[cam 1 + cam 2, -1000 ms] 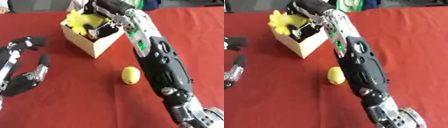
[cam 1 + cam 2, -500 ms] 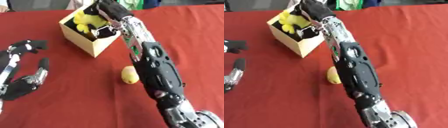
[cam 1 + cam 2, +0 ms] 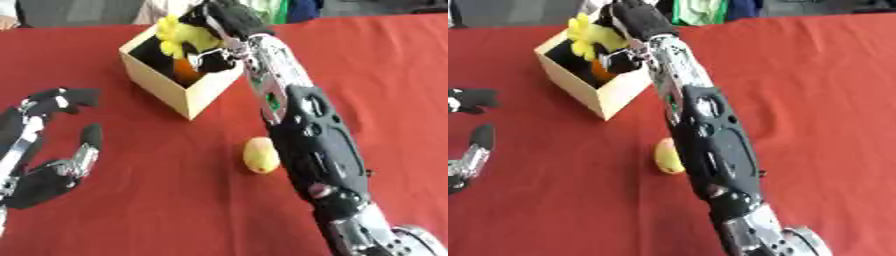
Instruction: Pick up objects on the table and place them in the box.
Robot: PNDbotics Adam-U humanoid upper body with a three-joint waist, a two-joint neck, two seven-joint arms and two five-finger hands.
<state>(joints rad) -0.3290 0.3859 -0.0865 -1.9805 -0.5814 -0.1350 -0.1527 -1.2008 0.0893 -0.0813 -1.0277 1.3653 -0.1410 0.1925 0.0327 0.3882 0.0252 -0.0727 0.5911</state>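
the red table (image 3: 385,75) lies open to the right of the right arm and between the two hands. the box (image 3: 179,82) stands near its far edge, under the right hand (image 3: 229,19), whose fingers curl round a yellow object (image 3: 185,36) over the opening. the left hand (image 3: 48,150) hovers open at the left edge. a lemon (image 3: 261,155) lies beside the right forearm, well short of the box.

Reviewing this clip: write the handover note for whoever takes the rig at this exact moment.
Right robot hand: over the box, on the yellow toy; grip unclear.
Left robot hand: idle, open, above the cloth at lower left.
Done: an orange thing lies in the box; the toy sits at its top.
Left: the yellow fruit on the cloth beside the right arm.
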